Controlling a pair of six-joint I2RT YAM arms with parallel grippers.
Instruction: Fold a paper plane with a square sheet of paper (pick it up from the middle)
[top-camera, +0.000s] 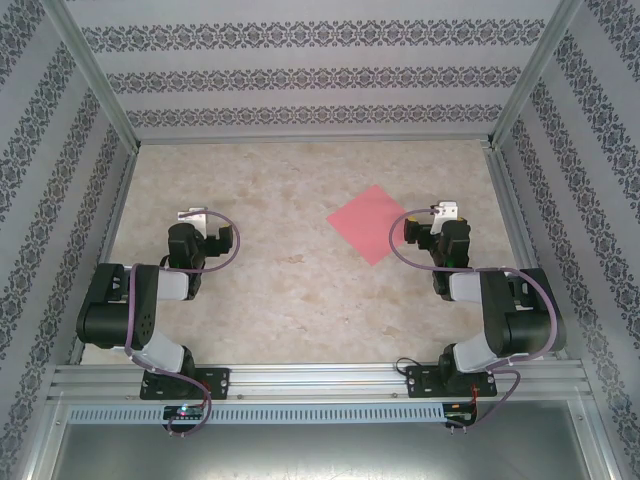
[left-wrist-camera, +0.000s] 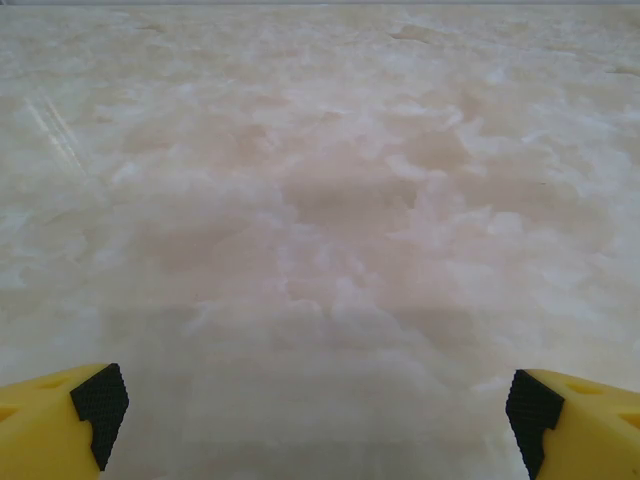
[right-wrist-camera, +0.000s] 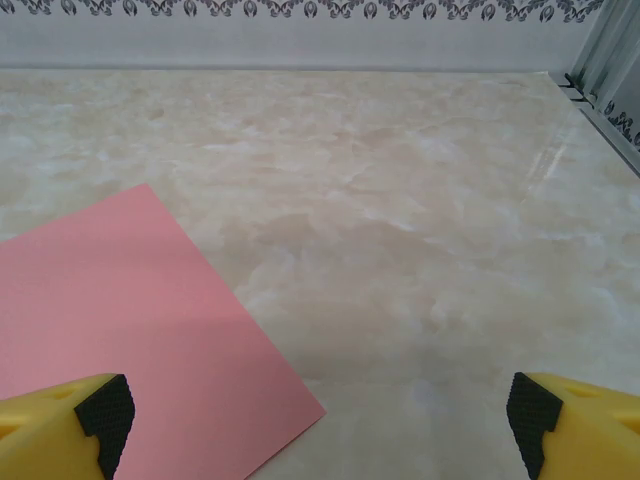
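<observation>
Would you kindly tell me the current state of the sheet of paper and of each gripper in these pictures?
square sheet of paper: lying flat on the table, unfolded, not gripped.
left gripper: open, empty, over bare table away from the sheet.
right gripper: open, empty, at the sheet's edge, one finger over the pink surface.

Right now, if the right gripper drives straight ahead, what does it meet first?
Probably bare table: the right gripper, fingers open, aims just right of the pink paper corner. Its left finger sits over the paper, so that side may touch paper first. Depth is unclear.
</observation>
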